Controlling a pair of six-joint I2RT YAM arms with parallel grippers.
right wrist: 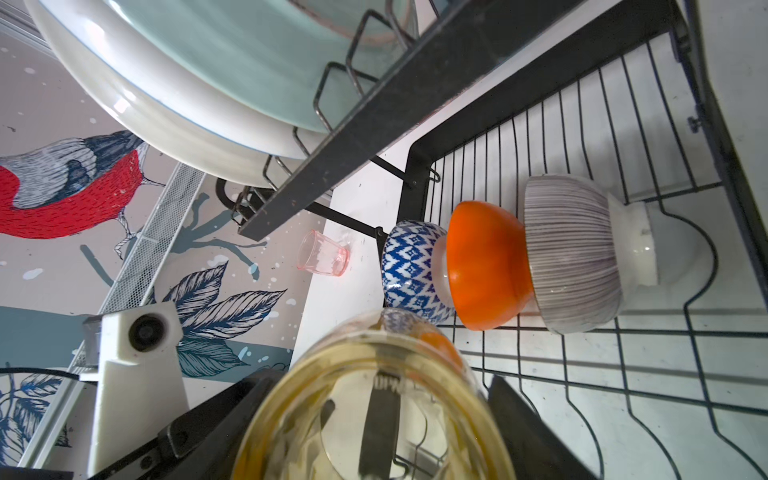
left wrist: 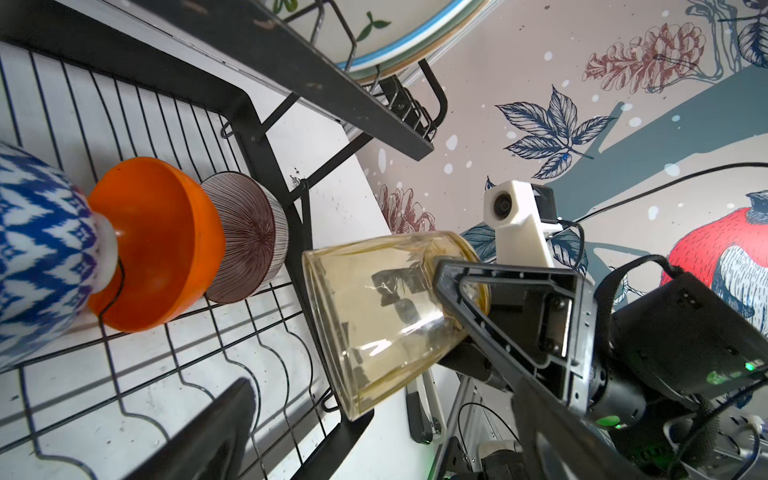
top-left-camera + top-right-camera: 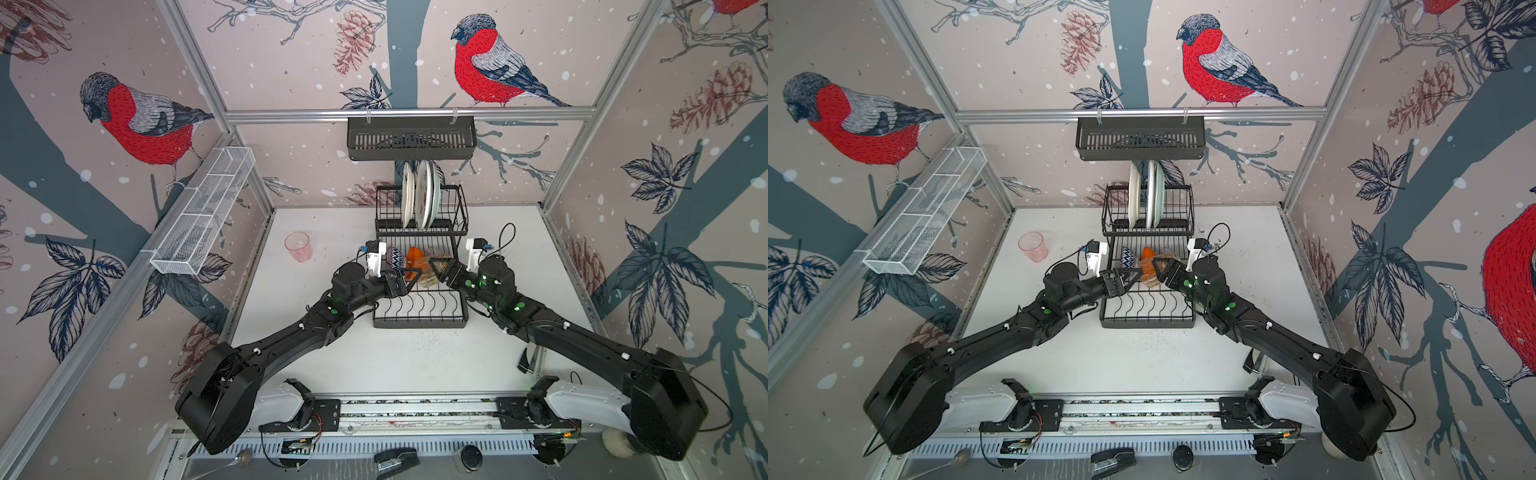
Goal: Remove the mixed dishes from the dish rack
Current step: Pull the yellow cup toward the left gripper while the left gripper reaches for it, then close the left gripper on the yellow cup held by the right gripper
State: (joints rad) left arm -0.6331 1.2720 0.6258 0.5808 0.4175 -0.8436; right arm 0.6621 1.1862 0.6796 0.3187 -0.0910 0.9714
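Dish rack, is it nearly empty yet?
Not yet. Done: the pink tumbler stands on the table. In hand: the right gripper holds the amber tumbler, tilted, at the dish rack. Left: the blue-patterned bowl, orange bowl and striped bowl on its lower tier, plus the plates up top.

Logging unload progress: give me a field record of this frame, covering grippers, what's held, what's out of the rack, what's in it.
left gripper: open, empty, at the left side of the lower tray
right gripper: closed on amber tumbler, tilted, at the tray's right side
out of rack: pink tumbler, upright on table, left of the tray
upper basket: plates, on edge
lower tray: blue-patterned bowl, orange bowl, ribbed bowl, on edge in a row
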